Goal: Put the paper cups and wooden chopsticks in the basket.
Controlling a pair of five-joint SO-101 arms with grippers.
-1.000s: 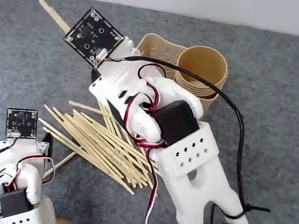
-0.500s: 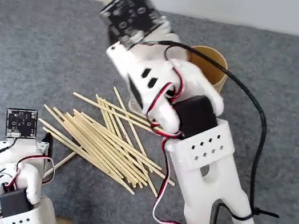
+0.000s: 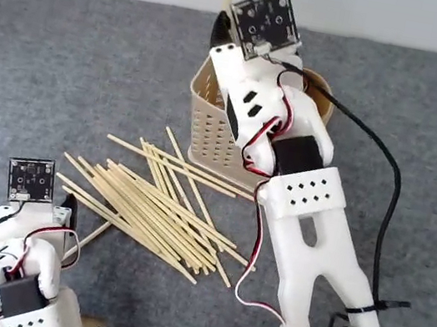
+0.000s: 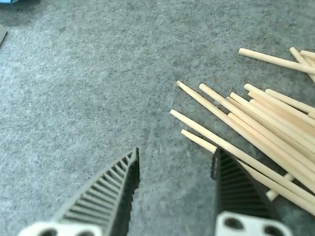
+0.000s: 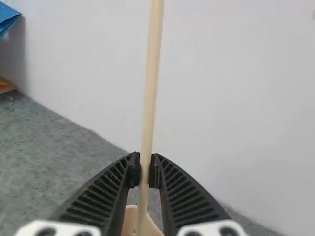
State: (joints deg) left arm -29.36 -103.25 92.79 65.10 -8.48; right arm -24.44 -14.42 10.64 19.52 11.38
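My right claw (image 5: 143, 169) is pinched narrow on one stick (image 5: 152, 59). The stick stands nearly upright between the finger ends and runs up in front of the white wall (image 5: 236, 98). From the high view my right arm (image 3: 296, 203) stretches across the basket (image 3: 208, 124), with the claw over its far rim and the stick poking up past the far edge of the mat (image 3: 64, 77).

The basket sits on the grey mat, toward the wall. The rim of a cup (image 3: 326, 96) peeks out behind the arm at the basket's side. I cannot tell whether it stands inside the basket or just beside it.

The pile (image 3: 156, 203) of loose sticks lies fanned on the mat between the basket and my left arm (image 3: 21, 273), and its nearest sticks reach the basket's foot.

My left claw (image 4: 174, 157) hangs low over the mat with its jaws wide and nothing between them. The ends of the pile's sticks lie just beside one finger, and one stick runs under that finger's tip.
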